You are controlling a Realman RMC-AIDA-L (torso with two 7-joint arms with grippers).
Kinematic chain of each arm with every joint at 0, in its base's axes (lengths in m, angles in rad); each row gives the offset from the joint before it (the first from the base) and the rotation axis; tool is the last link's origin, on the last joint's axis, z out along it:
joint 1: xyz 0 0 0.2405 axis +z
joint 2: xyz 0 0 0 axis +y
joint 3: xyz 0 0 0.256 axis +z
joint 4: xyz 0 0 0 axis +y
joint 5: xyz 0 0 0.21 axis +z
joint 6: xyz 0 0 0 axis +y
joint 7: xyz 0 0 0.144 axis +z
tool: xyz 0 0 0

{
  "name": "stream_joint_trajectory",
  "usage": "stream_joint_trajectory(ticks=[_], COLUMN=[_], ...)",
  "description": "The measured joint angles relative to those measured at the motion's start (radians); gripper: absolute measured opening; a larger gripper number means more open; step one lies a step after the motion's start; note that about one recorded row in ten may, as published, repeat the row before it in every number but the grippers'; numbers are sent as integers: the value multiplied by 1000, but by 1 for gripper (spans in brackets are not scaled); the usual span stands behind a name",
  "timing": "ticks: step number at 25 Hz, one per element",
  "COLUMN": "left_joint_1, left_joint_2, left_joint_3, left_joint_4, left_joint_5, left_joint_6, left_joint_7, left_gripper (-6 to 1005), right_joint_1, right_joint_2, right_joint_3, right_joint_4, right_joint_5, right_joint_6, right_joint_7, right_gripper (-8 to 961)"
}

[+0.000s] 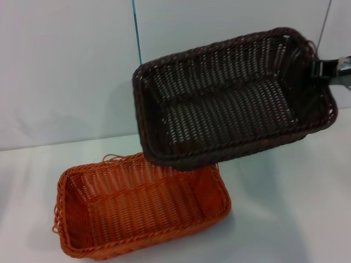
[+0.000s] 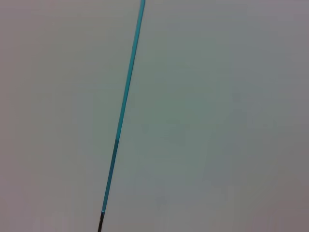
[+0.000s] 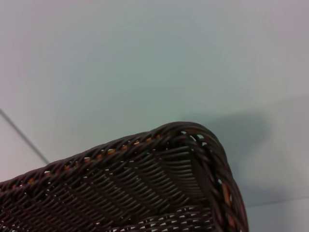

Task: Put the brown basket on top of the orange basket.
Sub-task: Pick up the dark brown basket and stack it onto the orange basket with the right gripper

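The dark brown woven basket (image 1: 230,93) hangs in the air, tilted, above and to the right of the orange basket (image 1: 140,211), its lower left corner overlapping the orange basket's far rim in the head view. My right gripper (image 1: 323,70) is shut on the brown basket's right rim at the far right. The orange basket sits on the white table, with a loose strand at its far rim. The right wrist view shows the brown basket's braided rim and corner (image 3: 159,179) close up. My left gripper is out of view.
A white table (image 1: 285,219) carries the orange basket. A pale wall with a thin teal vertical seam (image 1: 136,33) stands behind; the left wrist view shows only that wall and seam (image 2: 123,106).
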Motion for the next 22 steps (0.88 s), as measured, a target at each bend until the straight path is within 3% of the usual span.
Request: stream_joint_trajectory(ticks=[12, 22], left_joint_1=[10, 18], left_joint_2=[0, 4], left_joint_3=[0, 1], left_joint_4=[-1, -9], left_joint_5=[0, 7], left_joint_6=[0, -12], left_joint_7=[2, 1], left_gripper=[888, 888], right_joint_1=[80, 84], right_joint_2=[4, 14], right_joint_3=[-26, -56], right_joint_4=[-108, -188], right_joint_5=[34, 77], right_joint_6=[42, 22], right_joint_7=[0, 0], right_gripper=[144, 144])
